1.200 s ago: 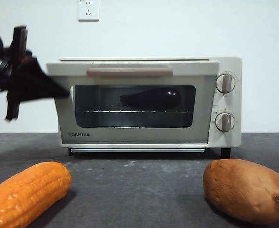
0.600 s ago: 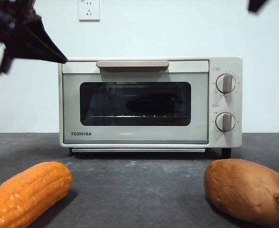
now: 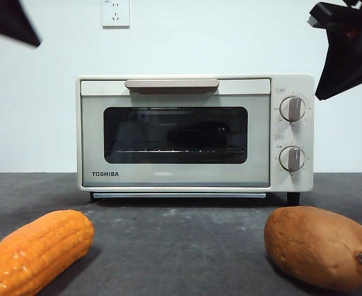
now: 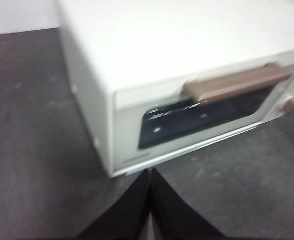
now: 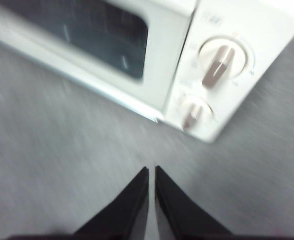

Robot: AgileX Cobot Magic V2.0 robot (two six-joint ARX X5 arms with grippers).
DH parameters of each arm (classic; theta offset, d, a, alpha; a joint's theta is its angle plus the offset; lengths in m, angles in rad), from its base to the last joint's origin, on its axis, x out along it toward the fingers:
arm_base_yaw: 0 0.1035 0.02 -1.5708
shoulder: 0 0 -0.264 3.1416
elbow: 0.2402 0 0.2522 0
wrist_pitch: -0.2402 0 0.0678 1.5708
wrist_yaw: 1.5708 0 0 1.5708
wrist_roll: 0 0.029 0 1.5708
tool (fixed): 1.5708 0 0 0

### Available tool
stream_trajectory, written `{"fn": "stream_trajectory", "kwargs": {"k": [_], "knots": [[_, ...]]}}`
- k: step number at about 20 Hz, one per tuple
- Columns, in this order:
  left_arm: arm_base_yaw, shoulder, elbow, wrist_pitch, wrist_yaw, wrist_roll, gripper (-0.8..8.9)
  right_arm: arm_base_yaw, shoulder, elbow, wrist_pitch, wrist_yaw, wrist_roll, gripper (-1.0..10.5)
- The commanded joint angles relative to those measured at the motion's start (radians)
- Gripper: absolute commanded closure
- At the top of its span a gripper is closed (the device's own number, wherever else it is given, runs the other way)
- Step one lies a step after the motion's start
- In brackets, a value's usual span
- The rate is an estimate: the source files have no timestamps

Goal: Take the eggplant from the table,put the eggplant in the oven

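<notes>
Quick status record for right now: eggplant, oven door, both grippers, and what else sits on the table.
eggplant: inside the oven, dim shape behind the glass, on the wire rack
oven: door shut, handle at top
left gripper: shut, empty, raised by the oven's handle-side corner
right gripper: shut, empty, raised near the knobs
corn cob: table, front
sweet potato: table, front

eggplant [image 3: 196, 134] dim behind glass, corn cob [image 3: 36, 250] cropped

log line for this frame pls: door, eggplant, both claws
oven door: shut | eggplant: inside on rack, dim behind glass | left claw: shut, empty, off oven's left front corner | right claw: shut, empty, near knobs
</notes>
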Motion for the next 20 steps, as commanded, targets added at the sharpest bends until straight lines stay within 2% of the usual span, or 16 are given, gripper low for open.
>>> {"fn": "stream_trajectory", "kwargs": {"k": [1,2,4,7,20], "knots": [[-0.013,-0.068,-0.142,0.083,-0.032,-0.045,8.08,-0.041,-0.039,-0.103,0.192,-0.075,0.052,9.4],[-0.014,-0.101,-0.204,0.124,-0.032,-0.065,8.08,-0.051,-0.059,-0.155,0.275,-0.106,0.052,9.4],[-0.014,-0.151,-0.299,0.204,-0.032,-0.129,8.08,-0.051,-0.09,-0.241,0.41,-0.117,0.053,9.4],[-0.015,-0.167,-0.329,0.169,-0.029,-0.214,8.08,-0.051,-0.097,-0.276,0.426,-0.116,0.052,9.4],[-0.013,-0.161,-0.328,0.149,-0.027,-0.221,8.08,-0.051,-0.097,-0.276,0.481,-0.116,0.048,9.4]]}}
